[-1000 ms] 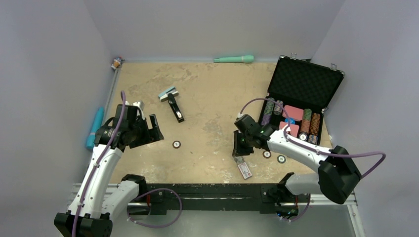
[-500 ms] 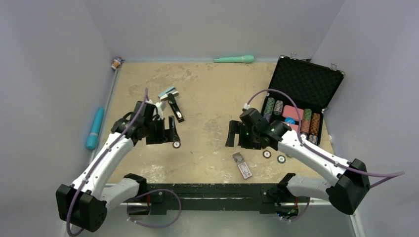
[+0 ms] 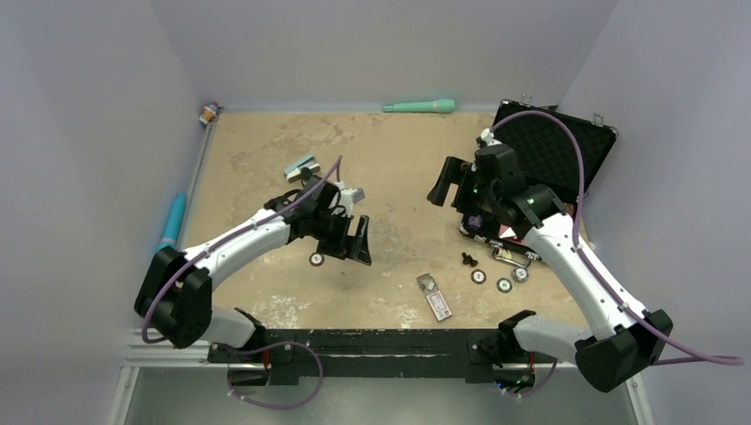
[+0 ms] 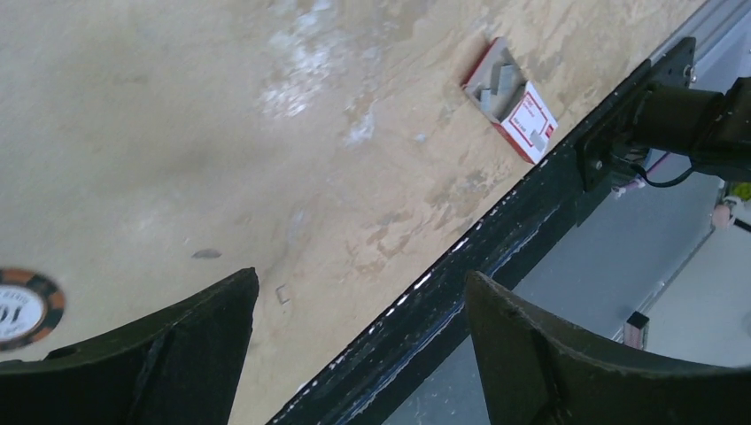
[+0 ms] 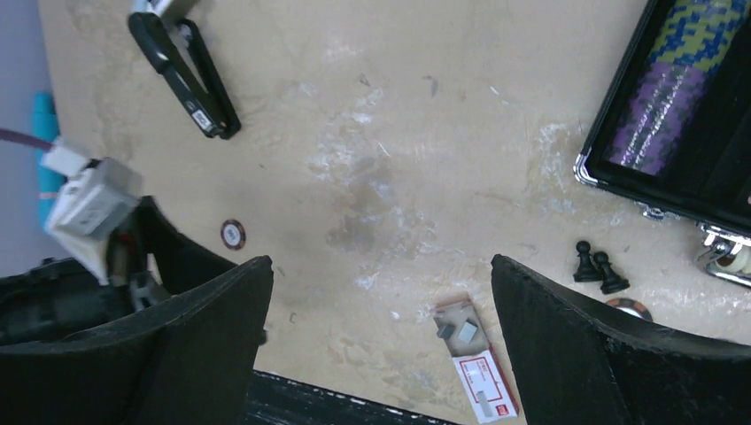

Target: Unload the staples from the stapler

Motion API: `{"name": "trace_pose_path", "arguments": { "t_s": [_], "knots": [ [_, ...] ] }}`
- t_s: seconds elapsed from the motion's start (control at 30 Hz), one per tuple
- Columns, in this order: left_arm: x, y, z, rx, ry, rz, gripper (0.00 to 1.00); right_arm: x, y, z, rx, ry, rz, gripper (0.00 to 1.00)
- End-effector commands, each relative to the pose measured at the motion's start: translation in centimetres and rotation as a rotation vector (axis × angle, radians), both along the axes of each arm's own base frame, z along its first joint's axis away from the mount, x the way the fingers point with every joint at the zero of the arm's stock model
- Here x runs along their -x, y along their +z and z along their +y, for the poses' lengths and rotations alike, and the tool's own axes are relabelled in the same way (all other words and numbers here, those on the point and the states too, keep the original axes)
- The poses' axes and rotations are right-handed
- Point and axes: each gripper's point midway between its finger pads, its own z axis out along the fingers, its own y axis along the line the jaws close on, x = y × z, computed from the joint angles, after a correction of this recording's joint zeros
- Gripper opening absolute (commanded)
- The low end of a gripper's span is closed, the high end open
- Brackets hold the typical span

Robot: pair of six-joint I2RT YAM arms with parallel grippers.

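The left tool [image 4: 359,283] and right tool [image 5: 381,266] both gape and hold nothing. The stapler [image 5: 205,102] lies ungripped on the bench [image 5: 398,133], behind the left arm. If that arm swings back carelessly, it may knock the stapler askew.

The chip [image 4: 19,307] at the lower left of the left wrist view bears digits, perhaps "11". The red print on the box [image 4: 524,117] is too small to read.
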Motion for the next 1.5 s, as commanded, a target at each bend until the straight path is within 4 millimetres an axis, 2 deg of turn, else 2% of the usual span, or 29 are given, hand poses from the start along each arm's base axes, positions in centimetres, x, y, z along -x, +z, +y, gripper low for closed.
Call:
{"name": "trace_pose_path", "arguments": {
  "t_s": [0.0,0.1,0.23,0.37,0.73,0.9,1.17,1.33,1.47],
  "knots": [
    [-1.9,2.4,-5.0,0.108,-0.146,-0.119,0.89,-0.2,4.6,-0.1,-0.034,0.042,-0.118,0.97],
    [-2.4,1.7,-7.2,0.095,-0.191,-0.124,0.85,-0.1,5.5,0.1,-0.056,0.052,-0.133,0.97],
    [-2.3,0.8,-10.2,0.054,-0.257,-0.133,0.82,0.2,5.8,0.0,-0.055,0.060,-0.124,0.96],
    [-1.2,-0.2,-12.5,0.039,-0.312,-0.123,0.79,0.9,6.0,-0.1,-0.066,0.065,-0.125,0.96],
    [-0.3,-3.0,-14.7,-0.012,-0.385,-0.116,0.63,2.6,5.7,-0.2,-0.105,0.072,-0.115,0.95],
    [-0.2,-3.6,-15.9,-0.015,-0.405,-0.114,0.51,3.4,5.1,-0.4,-0.108,0.077,-0.099,0.95],
    [0.4,-4.5,-17.1,-0.023,-0.429,-0.079,0.48,4.0,4.6,-0.7,-0.105,0.075,-0.090,0.95],
    [0.4,-5.2,-17.5,-0.030,-0.426,-0.050,0.37,4.2,4.6,-0.7,-0.107,0.077,-0.090,0.95],
    [0.8,-5.5,-18.0,-0.021,-0.434,-0.018,0.32,4.4,4.4,-0.8,-0.102,0.083,-0.084,0.95]
  ]
}}
